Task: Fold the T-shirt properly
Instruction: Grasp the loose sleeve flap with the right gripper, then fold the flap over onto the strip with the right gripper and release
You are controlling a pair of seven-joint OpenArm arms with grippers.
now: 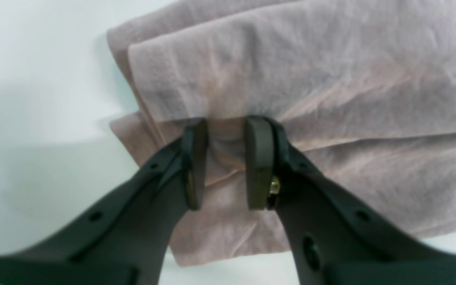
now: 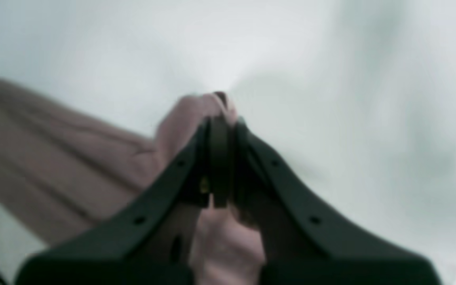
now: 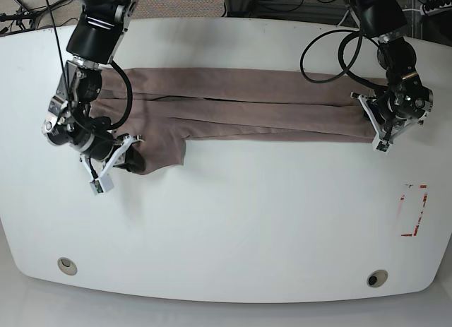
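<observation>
The mauve-brown T-shirt (image 3: 240, 104) lies folded into a long narrow strip across the far half of the white table. My left gripper (image 3: 374, 126) is at the strip's right end in the base view. In the left wrist view its two pads pinch a bunched fold of the T-shirt (image 1: 311, 71), and creases fan out from the left gripper (image 1: 227, 123). At the strip's other end my right gripper (image 3: 133, 157) is shut on the near corner. In the right wrist view a tuft of the T-shirt (image 2: 54, 166) pokes out past the closed right gripper (image 2: 220, 114).
The white table (image 3: 247, 221) spreads wide toward the near edge. A red rectangle mark (image 3: 413, 210) sits at the right. Two round grommets (image 3: 67, 265) (image 3: 376, 278) lie near the front edge. Black cables (image 3: 332, 51) loop behind the left arm.
</observation>
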